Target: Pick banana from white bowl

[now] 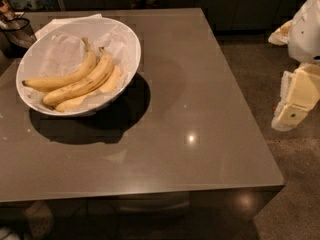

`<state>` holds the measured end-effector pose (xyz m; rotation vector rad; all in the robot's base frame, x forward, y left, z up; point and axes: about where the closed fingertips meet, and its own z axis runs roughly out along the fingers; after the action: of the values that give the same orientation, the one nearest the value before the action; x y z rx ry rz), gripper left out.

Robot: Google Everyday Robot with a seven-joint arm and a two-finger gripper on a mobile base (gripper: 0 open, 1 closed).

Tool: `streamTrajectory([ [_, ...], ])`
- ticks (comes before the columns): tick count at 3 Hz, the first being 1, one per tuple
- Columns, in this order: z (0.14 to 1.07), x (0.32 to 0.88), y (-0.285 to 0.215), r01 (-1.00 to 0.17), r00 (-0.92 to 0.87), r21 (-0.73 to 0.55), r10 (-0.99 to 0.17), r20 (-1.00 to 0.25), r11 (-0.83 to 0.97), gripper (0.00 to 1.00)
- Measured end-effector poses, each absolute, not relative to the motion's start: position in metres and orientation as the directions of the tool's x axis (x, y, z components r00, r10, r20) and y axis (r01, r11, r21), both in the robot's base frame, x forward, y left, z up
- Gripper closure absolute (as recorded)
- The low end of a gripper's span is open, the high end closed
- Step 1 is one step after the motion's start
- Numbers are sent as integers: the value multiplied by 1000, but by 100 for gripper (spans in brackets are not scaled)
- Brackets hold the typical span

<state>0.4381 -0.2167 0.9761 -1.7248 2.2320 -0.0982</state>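
Well left of the gripper (297,96), which hangs off the right edge of the table (200,109), wide open, the banana (82,83) lies in the white bowl (131,44), slanting lower-left to upper-right.

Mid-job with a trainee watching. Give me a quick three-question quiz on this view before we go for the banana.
1. True or false: the gripper is over the white bowl.
2. Where on the table does the bowl sit? A) near right corner B) far left part C) dead centre
3. What lines the bowl under the fruit?

Key
1. False: it hangs beyond the table's right edge, well apart from the bowl.
2. B
3. The crinkled white paper; the banana lies on it among other bananas.
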Motion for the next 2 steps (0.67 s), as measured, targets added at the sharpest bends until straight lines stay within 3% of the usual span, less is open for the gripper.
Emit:
streamTrajectory([
  [2, 983, 442, -211, -932, -198, -260, -957, -213, 251, 0],
])
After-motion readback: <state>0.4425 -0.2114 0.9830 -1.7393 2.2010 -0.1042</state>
